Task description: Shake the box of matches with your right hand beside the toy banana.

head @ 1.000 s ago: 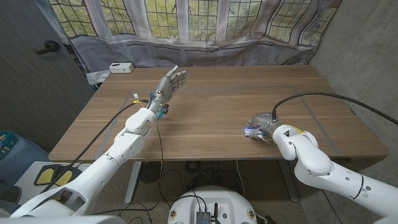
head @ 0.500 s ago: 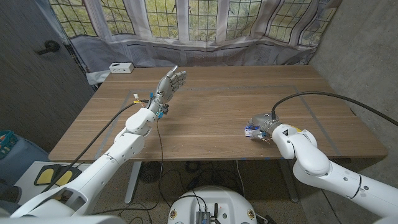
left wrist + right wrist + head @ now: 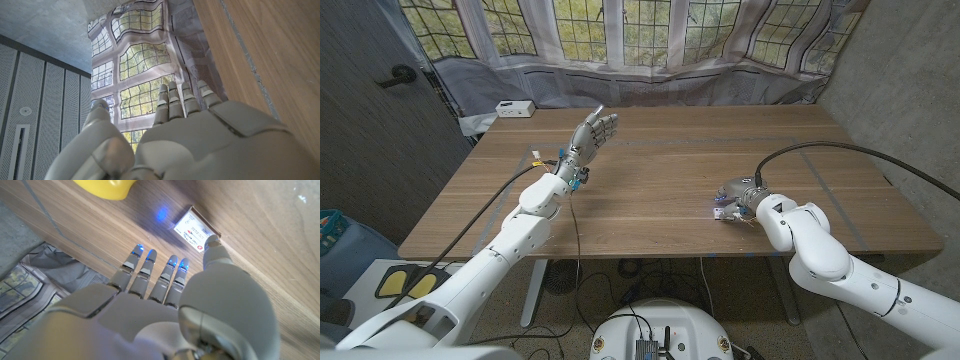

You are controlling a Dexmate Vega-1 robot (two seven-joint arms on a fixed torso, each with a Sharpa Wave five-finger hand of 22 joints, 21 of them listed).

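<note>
The box of matches (image 3: 196,229) lies flat on the wooden table, white label with red print facing up. My right hand (image 3: 165,295) hovers over it with fingers stretched out and nothing in its grasp. The thumb tip (image 3: 214,244) touches the box's corner. Just past the fingertips (image 3: 141,255) lies the yellow toy banana (image 3: 102,187). In the head view the matchbox (image 3: 720,212) peeks out beside my right hand (image 3: 736,193) at the table's near right. My left hand (image 3: 595,132) is raised over the far left of the table, fingers straight and empty.
A small white box (image 3: 515,108) sits at the table's far left corner. A black cable (image 3: 840,152) arcs from my right wrist over the table's right side. The near edge of the table (image 3: 650,252) runs close in front of the matchbox.
My right hand has shifted slightly away from the near edge and its wrist has turned a little. The matchbox stays on the table. The left arm has not moved.
</note>
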